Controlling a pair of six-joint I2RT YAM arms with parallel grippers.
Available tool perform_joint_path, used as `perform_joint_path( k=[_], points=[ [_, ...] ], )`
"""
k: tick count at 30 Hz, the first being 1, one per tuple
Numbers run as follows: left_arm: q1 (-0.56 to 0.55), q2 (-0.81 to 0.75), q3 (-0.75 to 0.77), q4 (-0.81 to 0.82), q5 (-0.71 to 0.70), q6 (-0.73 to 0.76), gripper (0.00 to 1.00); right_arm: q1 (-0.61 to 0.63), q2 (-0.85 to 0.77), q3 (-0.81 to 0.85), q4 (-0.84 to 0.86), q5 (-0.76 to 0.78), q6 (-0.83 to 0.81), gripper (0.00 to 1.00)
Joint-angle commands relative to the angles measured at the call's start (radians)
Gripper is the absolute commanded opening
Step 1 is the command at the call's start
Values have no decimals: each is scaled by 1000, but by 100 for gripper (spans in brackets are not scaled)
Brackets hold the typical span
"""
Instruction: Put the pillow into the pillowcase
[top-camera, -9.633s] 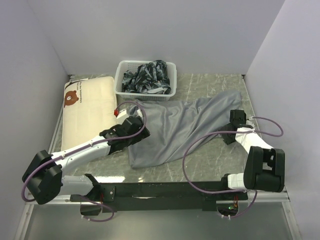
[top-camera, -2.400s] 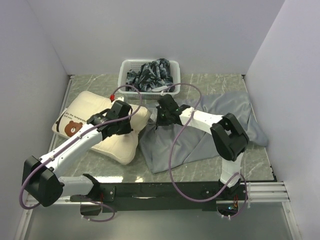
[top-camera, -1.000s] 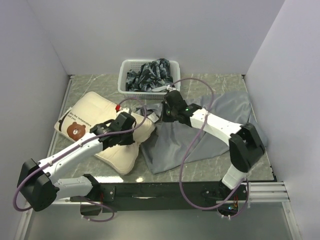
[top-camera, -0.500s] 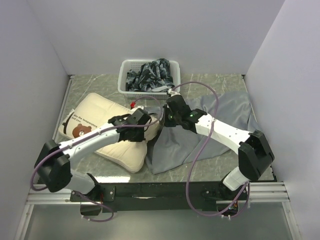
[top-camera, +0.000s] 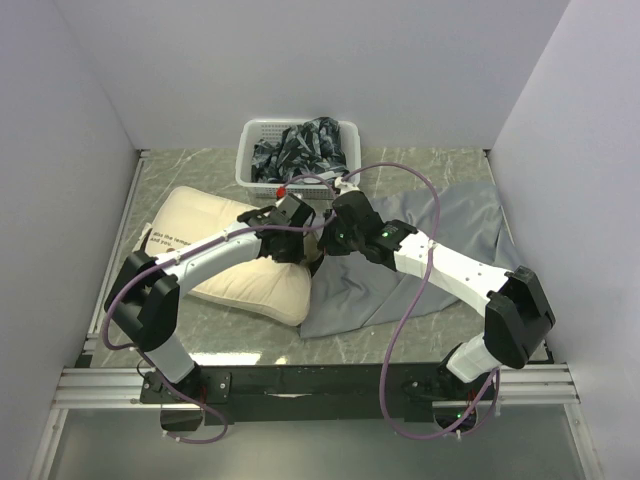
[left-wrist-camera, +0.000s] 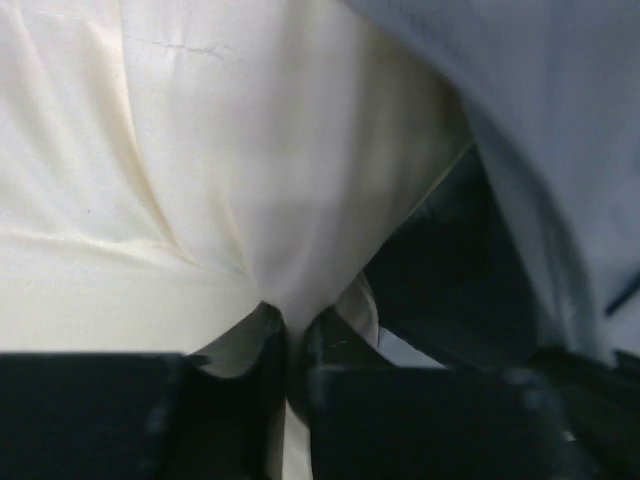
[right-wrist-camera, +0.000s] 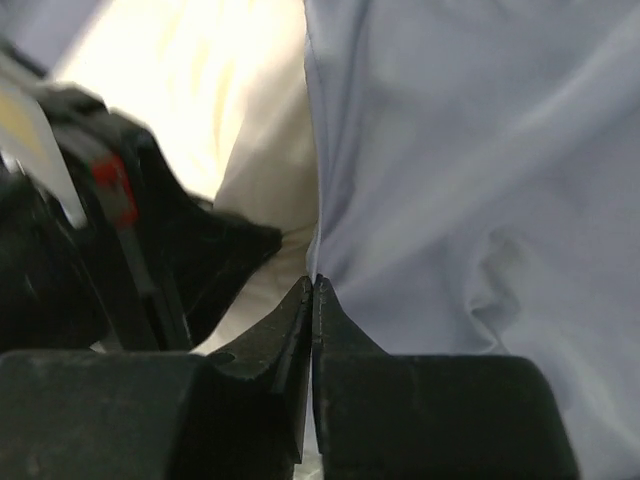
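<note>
**Both grippers pinched shut where pillow meets pillowcase**

The left gripper has its fingers squeezed together on a fold of cream pillow cloth, which bunches up and creases out from the tips. Just beside it the right gripper is closed tight as well, its two fingers meeting on the hem of the grey pillowcase, with the pillow's pale cloth right against that hem on the left.

From above, the two grippers sit almost touching in the middle of the table, their arms reaching in from either side to form an arch. The pillow stretches left of them, lying at a slant with small print showing at its far left end. Nearly all of it lies outside the pillowcase. Its right end comes up to the grey edge, and I can't tell whether any of it is tucked inside. The pillowcase spreads rumpled to the right, towards the wall.

Behind the grippers, near the back wall, stands a white basket holding a dark patterned cloth.
</note>
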Motion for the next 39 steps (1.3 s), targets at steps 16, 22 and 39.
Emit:
perform_joint_path(
  k=[16, 22, 39],
  points=[
    [51, -336, -178, 72, 55, 14, 74, 47, -150, -241, 46, 116, 107, 54],
    [-47, -454, -287, 3, 9, -9, 81, 73, -93, -264, 94, 124, 127, 54],
    [-251, -163, -244, -38, -359, -113, 35, 77, 99, -253, 135, 219, 130, 44]
  ],
)
